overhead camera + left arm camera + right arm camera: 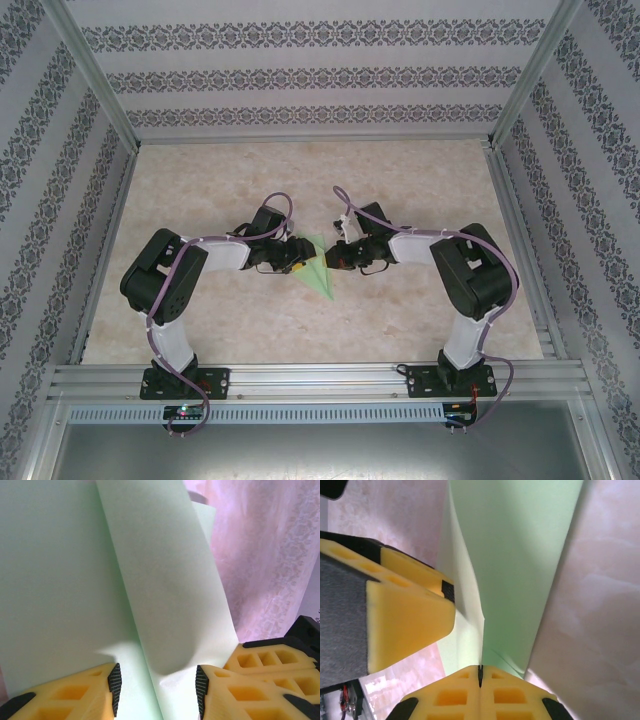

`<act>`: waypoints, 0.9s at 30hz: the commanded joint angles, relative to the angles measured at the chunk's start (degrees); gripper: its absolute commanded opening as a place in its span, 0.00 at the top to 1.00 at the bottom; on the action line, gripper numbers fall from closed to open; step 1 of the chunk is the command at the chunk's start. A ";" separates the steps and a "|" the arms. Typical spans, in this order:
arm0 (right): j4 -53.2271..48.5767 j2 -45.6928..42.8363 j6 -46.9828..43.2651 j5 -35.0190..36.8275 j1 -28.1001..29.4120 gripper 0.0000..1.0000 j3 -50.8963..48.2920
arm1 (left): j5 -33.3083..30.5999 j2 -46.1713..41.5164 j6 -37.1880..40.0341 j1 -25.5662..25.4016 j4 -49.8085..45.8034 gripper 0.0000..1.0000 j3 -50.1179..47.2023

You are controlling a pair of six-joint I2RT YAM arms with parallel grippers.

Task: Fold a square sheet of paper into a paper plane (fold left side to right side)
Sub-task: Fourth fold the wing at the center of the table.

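Midway between our arms on the table (400,180), the paper plane (316,268) lies part-folded. Our right pincer (480,675) is pinched tight on its edge. Our left pincer (157,689) straddles it, jaws partly apart, gripping nothing. We judge that a sideways tug could tear the paper or skew the crease.
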 commanded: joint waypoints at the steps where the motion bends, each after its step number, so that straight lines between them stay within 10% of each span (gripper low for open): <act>1: -1.99 1.61 -2.34 1.22 -0.37 0.97 1.96 | -2.07 0.52 1.26 -0.70 -3.30 0.53 0.22; 27: -8.93 4.51 -6.38 6.30 0.60 0.98 4.16 | -1.92 0.05 1.85 -0.70 -3.36 0.53 0.70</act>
